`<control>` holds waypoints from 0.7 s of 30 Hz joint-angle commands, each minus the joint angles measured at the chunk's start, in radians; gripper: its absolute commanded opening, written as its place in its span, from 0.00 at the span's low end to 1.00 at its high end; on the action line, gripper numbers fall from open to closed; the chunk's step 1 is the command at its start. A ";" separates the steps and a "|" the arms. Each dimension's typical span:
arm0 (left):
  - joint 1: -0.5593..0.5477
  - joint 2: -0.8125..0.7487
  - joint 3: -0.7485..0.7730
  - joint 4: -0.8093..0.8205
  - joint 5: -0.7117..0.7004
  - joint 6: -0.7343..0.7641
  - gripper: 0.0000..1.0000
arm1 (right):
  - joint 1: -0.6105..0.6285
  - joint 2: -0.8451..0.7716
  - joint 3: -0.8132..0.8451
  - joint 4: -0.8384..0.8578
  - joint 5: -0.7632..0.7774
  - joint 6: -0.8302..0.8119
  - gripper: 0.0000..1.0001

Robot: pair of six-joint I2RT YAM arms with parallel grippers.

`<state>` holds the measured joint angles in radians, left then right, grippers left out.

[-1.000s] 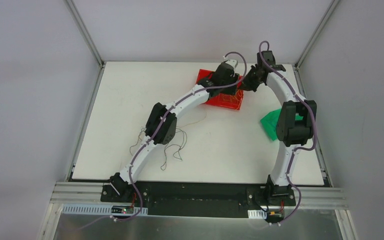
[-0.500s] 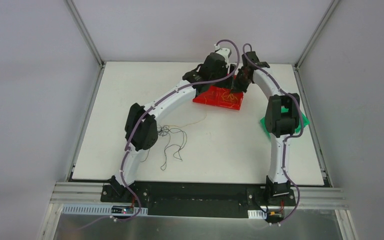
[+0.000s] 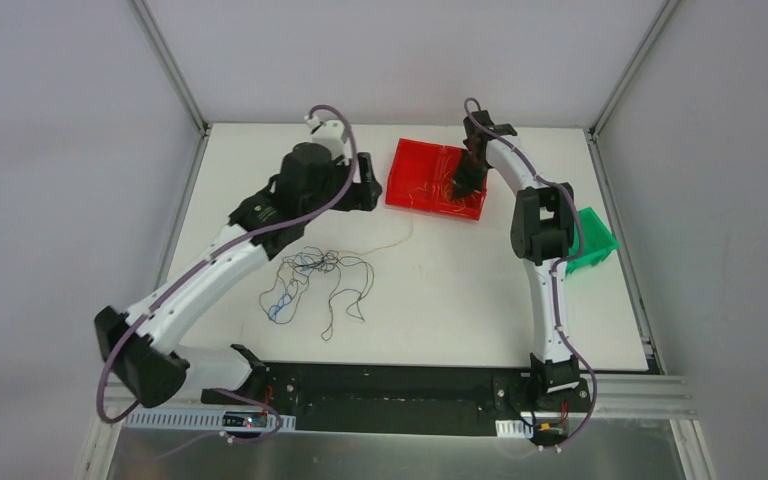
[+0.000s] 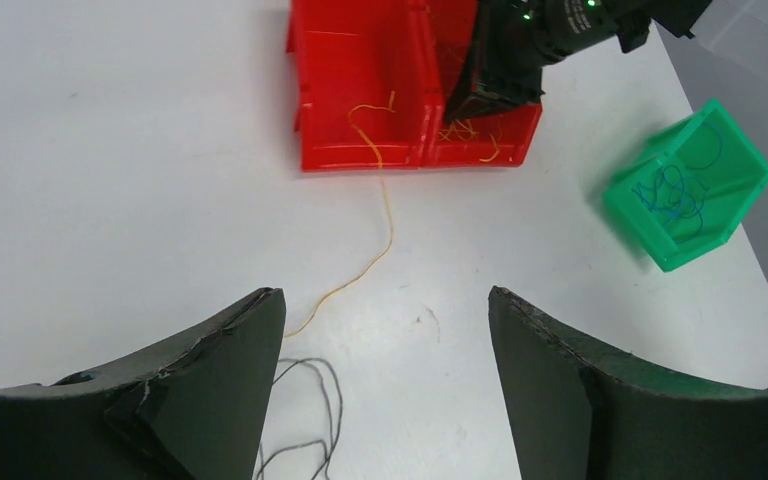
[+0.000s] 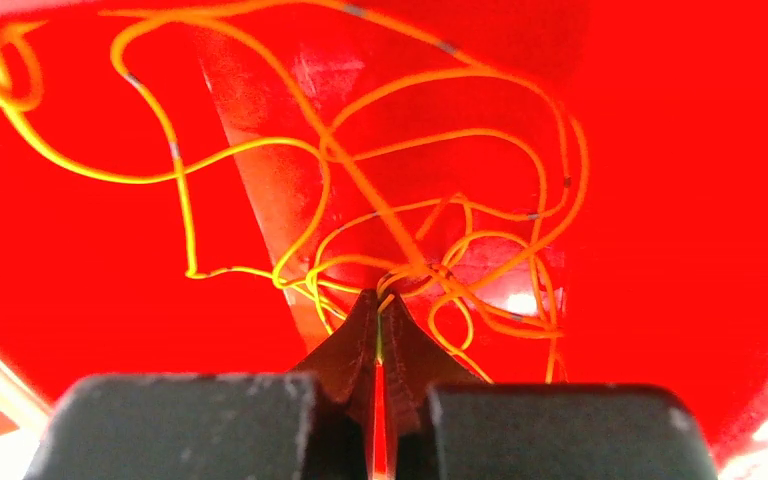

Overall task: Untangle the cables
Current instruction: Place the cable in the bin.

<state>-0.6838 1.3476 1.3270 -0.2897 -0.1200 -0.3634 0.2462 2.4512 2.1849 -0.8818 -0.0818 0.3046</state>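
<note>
Back comes our left gripper (image 4: 387,305) from the red bin (image 4: 360,158), fingers spread, empty; our right gripper (image 5: 380,298), tips pressed together, seems to nip yellow cables (image 5: 370,202) inside it. Dark cables (image 3: 305,263) sprawl on the table (image 3: 460,290).

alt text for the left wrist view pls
The open left gripper hovers above a white table, a yellow cable trailing toward it from a red bin. The right gripper reaches into that bin's yellow cables; a green bin holds blue cables.

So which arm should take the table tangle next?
Left. The left pincer is open above the table near the tangle; the right pincer is shut among yellow wires in the red bin.
</note>
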 commanded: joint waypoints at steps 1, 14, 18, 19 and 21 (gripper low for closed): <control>0.030 -0.187 -0.134 -0.059 -0.044 -0.042 0.77 | -0.003 0.012 -0.044 -0.074 0.070 -0.027 0.00; 0.034 -0.420 -0.222 -0.275 -0.117 -0.032 0.83 | -0.006 -0.193 -0.151 -0.093 0.206 -0.073 0.19; 0.035 -0.427 -0.220 -0.304 -0.128 -0.030 0.83 | -0.004 -0.196 -0.087 -0.126 0.206 -0.072 0.27; 0.035 -0.429 -0.221 -0.306 -0.131 -0.029 0.83 | -0.006 -0.196 -0.071 -0.135 0.207 -0.071 0.28; 0.035 -0.429 -0.217 -0.318 -0.136 -0.022 0.84 | -0.007 -0.204 -0.044 -0.149 0.208 -0.070 0.30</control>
<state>-0.6479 0.9348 1.1118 -0.5709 -0.2218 -0.3901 0.2447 2.3337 2.0552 -0.9623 0.0952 0.2451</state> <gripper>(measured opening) 0.833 0.280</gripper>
